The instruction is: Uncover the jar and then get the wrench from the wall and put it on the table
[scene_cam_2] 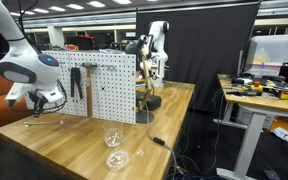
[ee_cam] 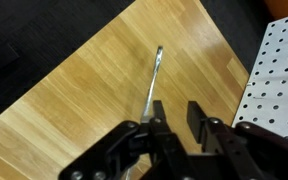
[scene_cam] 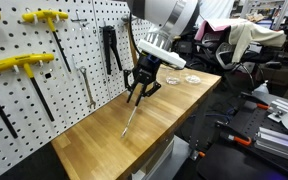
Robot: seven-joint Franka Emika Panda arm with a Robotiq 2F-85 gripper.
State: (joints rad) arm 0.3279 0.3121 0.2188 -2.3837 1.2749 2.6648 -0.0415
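Note:
The slim silver wrench [ee_cam: 153, 80] is turned on edge over the light wood table [ee_cam: 84, 90], not yet lying flat, and it also shows in an exterior view [scene_cam: 130, 118]. My gripper [ee_cam: 174, 112] hovers just above the wrench's near end, open, with nothing between the fingers; the left finger overlaps the wrench's end in the wrist view. In the exterior views the gripper [scene_cam: 140, 93] [scene_cam_2: 42, 106] is low over the table, next to the white pegboard wall [scene_cam: 44, 95]. The small clear jar [scene_cam: 172, 80] [scene_cam_2: 112, 139] stands uncovered on the table, with its flat clear lid [scene_cam: 193, 78] [scene_cam_2: 117, 158] beside it.
On the pegboard hang yellow-handled T-tools [scene_cam: 22, 64], a longer silver wrench [scene_cam: 87, 88] and black pliers [scene_cam: 111, 48]. A wooden stand [scene_cam_2: 146, 95] sits on the table by the pegboard's end. Chairs and cluttered desks [scene_cam: 274, 110] lie beyond the table edge.

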